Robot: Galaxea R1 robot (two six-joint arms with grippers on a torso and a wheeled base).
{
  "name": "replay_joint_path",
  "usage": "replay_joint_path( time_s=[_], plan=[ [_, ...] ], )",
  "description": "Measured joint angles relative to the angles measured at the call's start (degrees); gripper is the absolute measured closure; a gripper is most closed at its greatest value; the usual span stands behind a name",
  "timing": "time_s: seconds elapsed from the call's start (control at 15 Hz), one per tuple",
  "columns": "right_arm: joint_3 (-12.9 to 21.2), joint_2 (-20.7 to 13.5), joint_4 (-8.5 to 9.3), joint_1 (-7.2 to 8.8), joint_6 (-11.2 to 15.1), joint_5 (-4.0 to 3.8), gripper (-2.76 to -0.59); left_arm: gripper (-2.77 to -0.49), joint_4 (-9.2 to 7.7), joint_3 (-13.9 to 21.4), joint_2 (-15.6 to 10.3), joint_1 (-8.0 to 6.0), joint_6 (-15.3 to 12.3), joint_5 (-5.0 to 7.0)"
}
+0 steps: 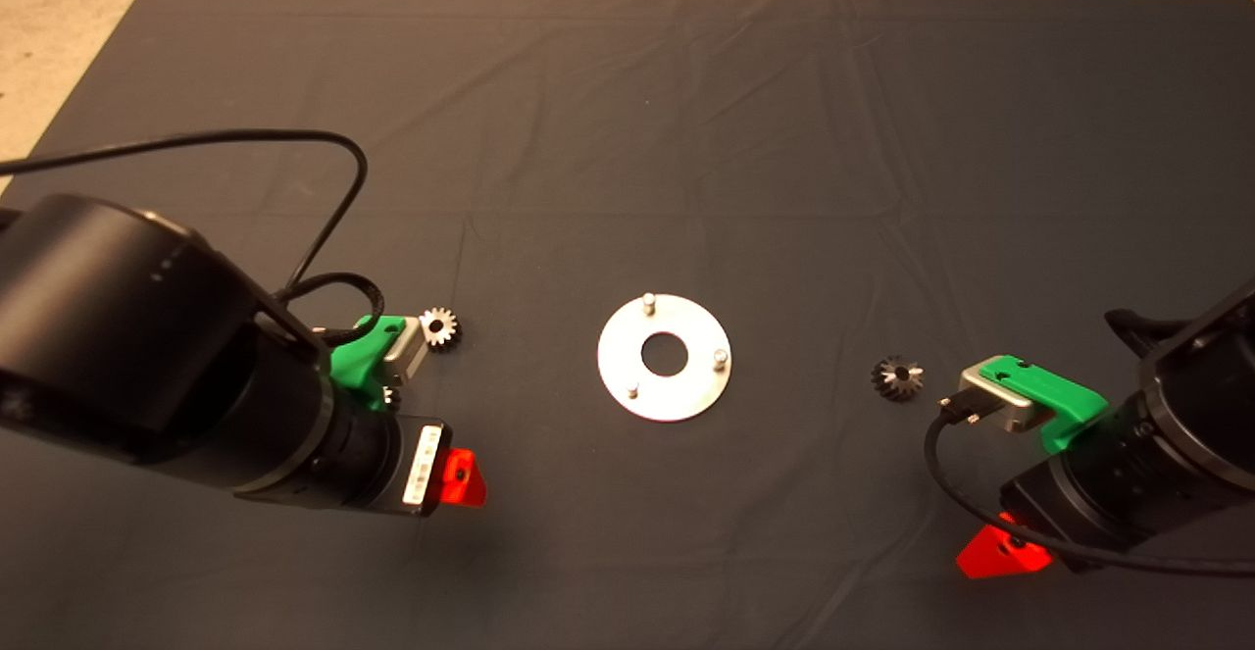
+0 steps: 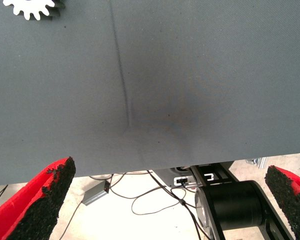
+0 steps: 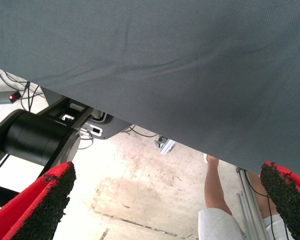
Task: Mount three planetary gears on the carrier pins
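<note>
**Planetary gears lie loose on the mat, carrier pins bare**

Three planetary gears show: two [image 1: 439,326] beside the left gripper [image 2: 172,200], one [image 1: 897,376] near the right gripper [image 3: 167,200]. Between them, the disc [image 1: 618,375] carries three empty carrier pins [image 1: 648,303]. Both grippers hover spread wide, holding nothing.

I am seeing a dark mat [image 1: 686,140] lying creased over the worktop, with pale concrete floor [image 1: 59,52] showing past its far edge. Loose cables [image 2: 150,197] are trailing across the floor beside a small grey box [image 2: 96,192] (make unclear). A person's bare leg [image 3: 216,187] is standing near a metal frame [image 3: 250,202].
</note>
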Motion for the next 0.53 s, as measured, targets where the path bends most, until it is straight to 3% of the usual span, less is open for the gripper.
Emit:
replay_joint_path(
  time_s=[0.53],
  plan=[
    [0.0, 0.0, 0.0, 0.0, 0.0, 0.0, -2.75, -2.76, -0.02, 0.0, 0.0, 0.0, 0.0, 0.0]
  ],
)
